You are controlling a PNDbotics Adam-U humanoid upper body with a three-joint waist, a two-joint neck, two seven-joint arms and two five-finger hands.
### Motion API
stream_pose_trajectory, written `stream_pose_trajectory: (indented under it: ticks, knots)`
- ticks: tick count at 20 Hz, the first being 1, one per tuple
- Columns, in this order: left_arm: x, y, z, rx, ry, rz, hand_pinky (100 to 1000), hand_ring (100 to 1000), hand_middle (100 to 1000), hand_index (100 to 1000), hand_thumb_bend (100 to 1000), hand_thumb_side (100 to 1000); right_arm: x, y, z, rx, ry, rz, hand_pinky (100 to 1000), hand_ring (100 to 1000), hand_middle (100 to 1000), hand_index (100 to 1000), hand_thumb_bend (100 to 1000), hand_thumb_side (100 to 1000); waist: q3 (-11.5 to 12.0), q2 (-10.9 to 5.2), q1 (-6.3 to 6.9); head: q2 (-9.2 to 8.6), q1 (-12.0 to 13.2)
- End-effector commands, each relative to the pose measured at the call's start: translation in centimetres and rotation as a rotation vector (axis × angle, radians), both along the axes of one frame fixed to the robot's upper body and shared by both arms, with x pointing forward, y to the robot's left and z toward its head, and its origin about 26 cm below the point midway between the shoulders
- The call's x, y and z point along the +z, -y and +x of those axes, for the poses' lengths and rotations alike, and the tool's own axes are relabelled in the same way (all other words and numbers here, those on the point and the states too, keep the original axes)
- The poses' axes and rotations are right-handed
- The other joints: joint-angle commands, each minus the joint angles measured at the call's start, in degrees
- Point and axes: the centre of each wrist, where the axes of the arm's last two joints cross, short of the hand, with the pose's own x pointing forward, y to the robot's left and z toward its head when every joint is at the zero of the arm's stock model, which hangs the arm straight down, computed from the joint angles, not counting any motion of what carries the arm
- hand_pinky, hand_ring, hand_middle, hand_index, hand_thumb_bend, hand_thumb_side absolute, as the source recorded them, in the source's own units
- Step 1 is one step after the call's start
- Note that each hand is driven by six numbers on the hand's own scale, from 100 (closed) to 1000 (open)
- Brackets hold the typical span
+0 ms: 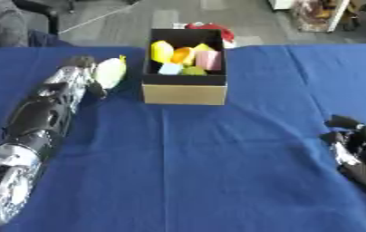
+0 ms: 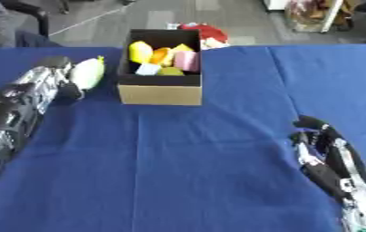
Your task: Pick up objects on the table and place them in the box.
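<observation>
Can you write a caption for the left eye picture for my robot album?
Left hand holds a pale yellow-green object beside the box of colourful toys.

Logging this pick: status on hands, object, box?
Left hand shut on pale yellow-green object, left of box. Right hand idle, open, lower right. Box already holds coloured items; path clear.

Even indoor light, soft blur, faint shadows

Open cloth in the middle, box at the far edge

The table (image 1: 218, 172) lies bare between the left hand (image 1: 91, 72) and right hand (image 2: 321, 140); only the box (image 1: 185, 93), open-topped and part-filled, blocks the far middle, near the left hand.
</observation>
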Motion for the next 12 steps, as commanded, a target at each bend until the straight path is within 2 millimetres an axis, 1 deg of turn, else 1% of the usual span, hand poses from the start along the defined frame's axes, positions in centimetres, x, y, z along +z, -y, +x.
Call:
stream_pose_trajectory:
  ticks: [1,3,4,5,8,10,12]
  knots:
    - [2.3,-0.2,0.3,0.007,0.13,-0.003,645,470,453,601,100,209,0.8,0.3,0.2,-0.005,0.025,-0.016,754,659,735,837,100,320,0.0,-0.75,-0.82,-0.58,0.0]
    - [2.9,-0.2,0.4,0.003,0.188,-0.021,615,439,410,559,100,220,0.8,0.3,0.2,-0.004,0.025,-0.016,754,659,736,837,100,322,0.0,-0.81,-0.79,-0.57,0.0]
    - [3.3,-0.1,0.5,0.001,0.221,-0.033,605,433,401,552,100,227,0.8,0.3,0.2,-0.004,0.026,-0.016,754,659,736,837,100,322,0.0,-0.84,-0.77,-0.59,0.0]
    - [3.9,0.0,0.5,-0.006,0.262,-0.053,596,426,391,544,100,244,0.7,0.3,0.2,-0.005,0.025,-0.016,754,659,736,837,100,322,0.0,-0.88,-0.75,-0.61,0.0]
    - [6.3,0.6,0.7,-0.063,0.392,-0.142,585,422,383,539,100,254,0.7,0.4,0.2,-0.007,0.023,-0.016,754,659,736,837,100,322,0.0,-0.98,-0.64,-0.58,0.0]
    - [7.8,1.5,0.7,-0.138,0.459,-0.194,583,423,382,538,100,260,0.7,0.3,0.2,-0.006,0.023,-0.016,754,659,736,838,100,323,0.0,-1.04,-0.55,-0.56,0.1]
    - [8.9,2.9,0.8,-0.232,0.493,-0.226,588,431,391,545,100,259,0.7,0.2,0.2,-0.003,0.022,-0.016,754,660,736,838,100,323,-0.1,-1.09,-0.48,-0.59,0.2]
